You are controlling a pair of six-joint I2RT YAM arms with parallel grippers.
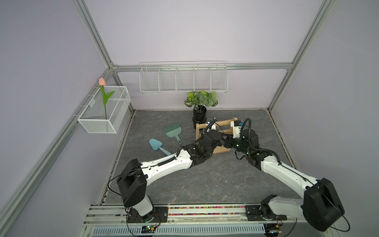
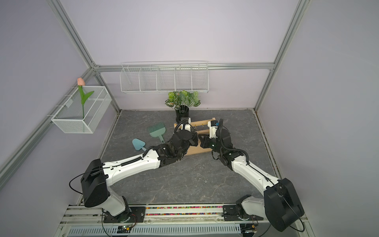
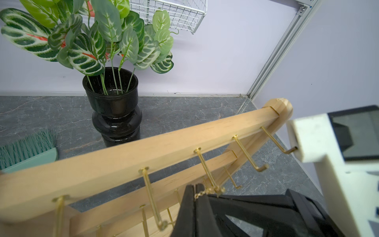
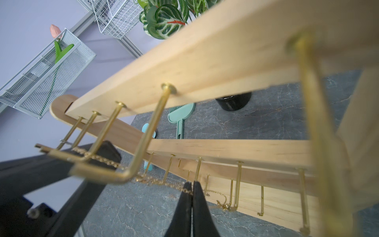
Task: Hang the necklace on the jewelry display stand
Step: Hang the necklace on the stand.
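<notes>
Your left gripper (image 3: 194, 190) and right gripper (image 4: 192, 184) each pinch the necklace (image 4: 176, 186), strung beside the hooks (image 3: 207, 170) of the stand (image 3: 123, 160); hooking and release remain

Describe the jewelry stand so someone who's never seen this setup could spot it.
On the grey marbled tabletop, look in front of the black vase of striped leaves. The jewelry display stand is the only wooden thing there: an upright rack with gold hooks, unlike the flat green brush and blue trowel nearby.

Necklace (image 4: 160, 181) too fine in both top views; stand (image 1: 222, 150) half behind arms (image 1: 170, 164); nearest hook (image 4: 313, 102) blurred.
</notes>
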